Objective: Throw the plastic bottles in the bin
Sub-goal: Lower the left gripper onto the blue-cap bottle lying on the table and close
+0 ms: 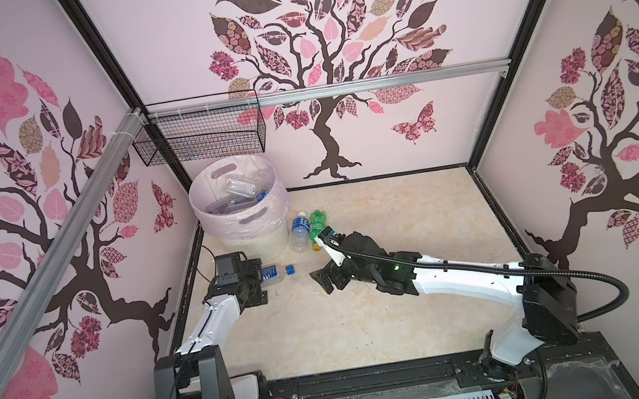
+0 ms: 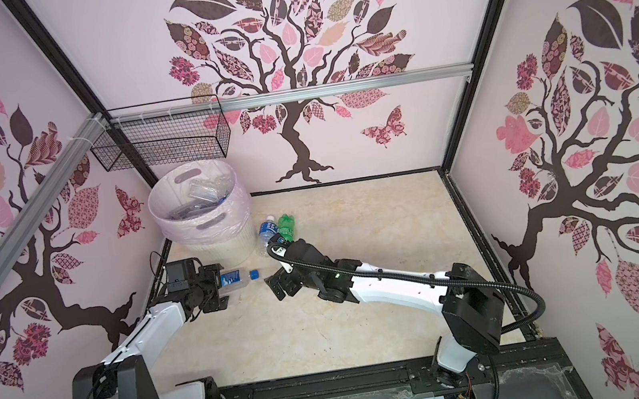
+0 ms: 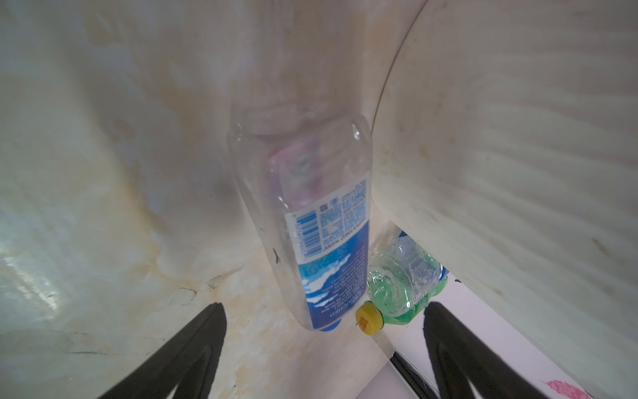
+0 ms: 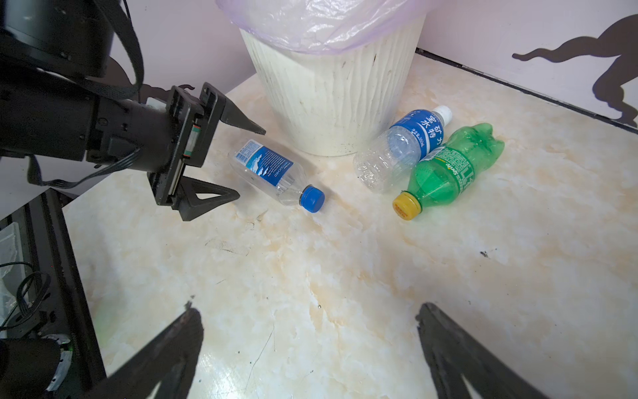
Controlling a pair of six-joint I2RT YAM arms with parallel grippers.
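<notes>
Beside the ribbed, plastic-lined bin (image 4: 331,103) in the desk's (image 4: 345,276) far left corner lie a yellow-capped green Sprite bottle (image 4: 448,165) touching a white-capped bottle (image 4: 411,138) with blue Chinese lettering, and a blue-capped clear bottle (image 4: 272,169) reading "UNTOUCHED", its base between the tips of the wide-spread left gripper (image 4: 251,162), while the right gripper (image 4: 309,309) gapes wide over the desk.

Bright, even light, faint shadows; floor (image 3: 34,276) glare in the left wrist view; top views bend near edges.
</notes>
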